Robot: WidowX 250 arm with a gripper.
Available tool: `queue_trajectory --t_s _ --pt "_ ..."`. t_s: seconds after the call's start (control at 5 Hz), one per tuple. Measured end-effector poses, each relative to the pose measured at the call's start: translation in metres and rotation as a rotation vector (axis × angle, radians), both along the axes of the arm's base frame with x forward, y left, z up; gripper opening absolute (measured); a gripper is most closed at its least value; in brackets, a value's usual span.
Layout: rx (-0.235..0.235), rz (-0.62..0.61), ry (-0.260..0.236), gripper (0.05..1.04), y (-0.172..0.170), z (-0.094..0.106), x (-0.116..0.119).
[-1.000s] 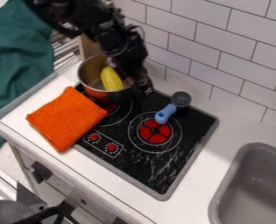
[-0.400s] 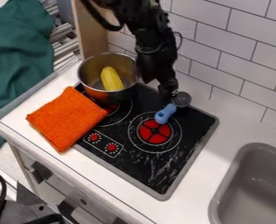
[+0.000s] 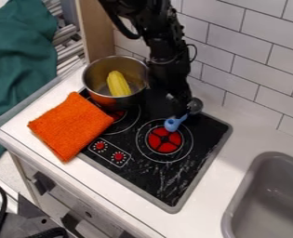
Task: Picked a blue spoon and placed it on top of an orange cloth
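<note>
Jaws, spread or pressed together I can't tell, hang mid-length at the blue spoon (image 3: pixel 173 123), long axis running down-left in view from grey head (image 3: pixel 196 106) toward red burner (image 3: pixel 164 144).

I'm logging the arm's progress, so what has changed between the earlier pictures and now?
The gripper moved from beside the pot toward the picture's right, then down to the blue spoon. Whether it grips the spoon can't be told. The spoon, pot and orange cloth look unmoved.
</note>
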State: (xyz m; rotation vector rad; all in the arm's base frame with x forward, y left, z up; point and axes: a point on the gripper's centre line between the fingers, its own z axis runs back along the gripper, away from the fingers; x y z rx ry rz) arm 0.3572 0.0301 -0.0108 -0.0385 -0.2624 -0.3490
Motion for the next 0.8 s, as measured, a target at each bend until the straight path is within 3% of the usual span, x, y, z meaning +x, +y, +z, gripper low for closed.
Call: queue_trajectory --t_s 0.4,0.8 --pt "-0.024 0.006 0.021 0.999 -0.003 -0.003 0.006" --pt "-0.064 0.057 0.074 0.999 -0.009 -0.016 0.002"
